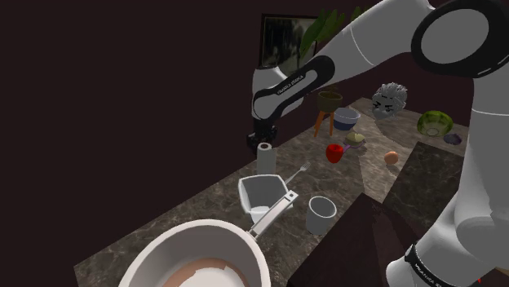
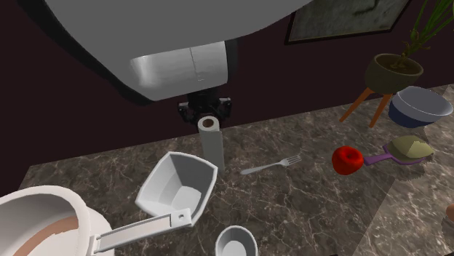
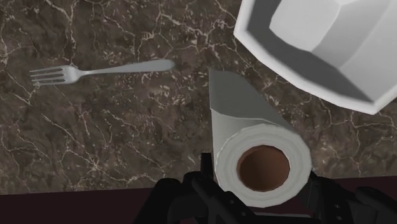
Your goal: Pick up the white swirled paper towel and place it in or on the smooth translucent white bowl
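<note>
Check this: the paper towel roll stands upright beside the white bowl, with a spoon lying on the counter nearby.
One error: it is a fork, not a spoon, per the wrist view. The paper towel roll does stand upright beside the white bowl.

Dark stone look on the table [image 3: 108,146]: brown-black, with fine pale veins and a smooth, even face. Matt white paper on the paper towel [image 3: 245,127], smooth along the side, with a brown cardboard-looking core at the end. Smooth plain white on the bowl [image 3: 318,44], faceted, shaded grey inside, material unclear. Smooth pale metal on the fork [image 3: 102,70]. Smooth white on the pan [image 1: 196,253], light metal look on its handle. Matt black on the hand [image 3: 261,184]. Plain smooth grey-white on the cup [image 1: 320,214].
</note>
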Action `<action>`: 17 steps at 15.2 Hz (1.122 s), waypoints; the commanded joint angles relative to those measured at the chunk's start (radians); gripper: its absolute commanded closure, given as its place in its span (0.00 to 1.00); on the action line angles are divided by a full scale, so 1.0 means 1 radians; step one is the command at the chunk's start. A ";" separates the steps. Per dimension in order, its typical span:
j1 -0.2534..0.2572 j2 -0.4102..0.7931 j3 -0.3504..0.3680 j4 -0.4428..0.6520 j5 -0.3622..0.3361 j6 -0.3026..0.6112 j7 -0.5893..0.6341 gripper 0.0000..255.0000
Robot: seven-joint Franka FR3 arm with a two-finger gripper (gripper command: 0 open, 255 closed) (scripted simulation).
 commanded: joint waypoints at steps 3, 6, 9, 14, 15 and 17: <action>-0.003 -0.031 0.002 0.012 0.006 -0.044 -0.008 1.00; -0.003 -0.054 0.003 0.023 0.009 -0.078 -0.011 1.00; -0.004 -0.075 0.004 0.037 0.013 -0.112 -0.015 1.00; -0.005 -0.107 0.006 0.063 0.018 -0.170 -0.021 1.00; -0.005 -0.113 0.006 0.069 0.019 -0.182 -0.022 1.00; -0.005 -0.125 0.007 0.082 0.021 -0.206 -0.024 1.00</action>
